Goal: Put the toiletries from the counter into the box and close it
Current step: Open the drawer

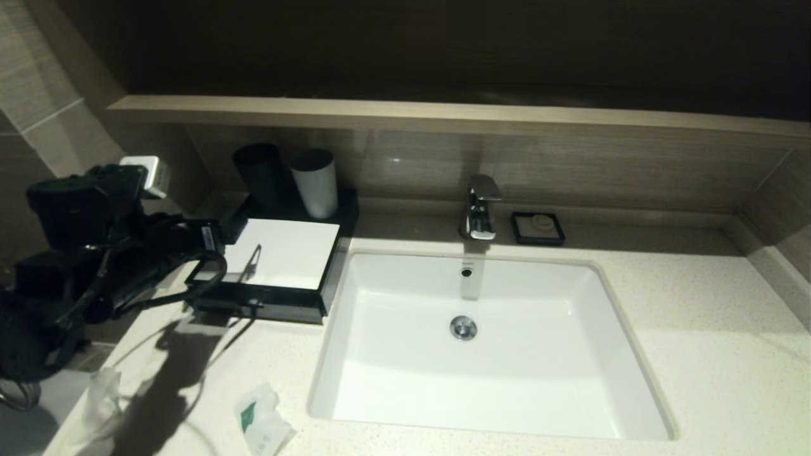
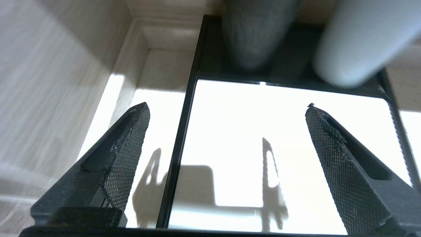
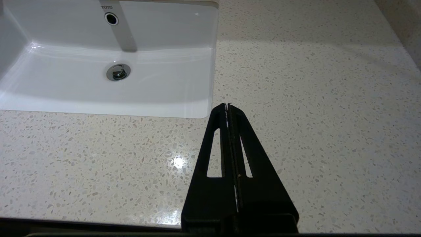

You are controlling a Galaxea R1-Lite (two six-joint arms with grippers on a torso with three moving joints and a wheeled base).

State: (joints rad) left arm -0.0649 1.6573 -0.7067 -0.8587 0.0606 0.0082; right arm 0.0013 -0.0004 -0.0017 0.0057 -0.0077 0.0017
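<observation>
Crinkly sachet (image 1: 261, 423) lies at lower left of the head view, well below the spread-open left gripper (image 2: 227, 108) hovering over the box (image 1: 279, 253); right gripper (image 3: 227, 107) clenched, empty.

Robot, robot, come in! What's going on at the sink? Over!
Left tool open, empty, above the box. Right tool shut, parked over the counter. Sachet on the counter, near edge. Two cups behind the box's white panel. Over.
</observation>
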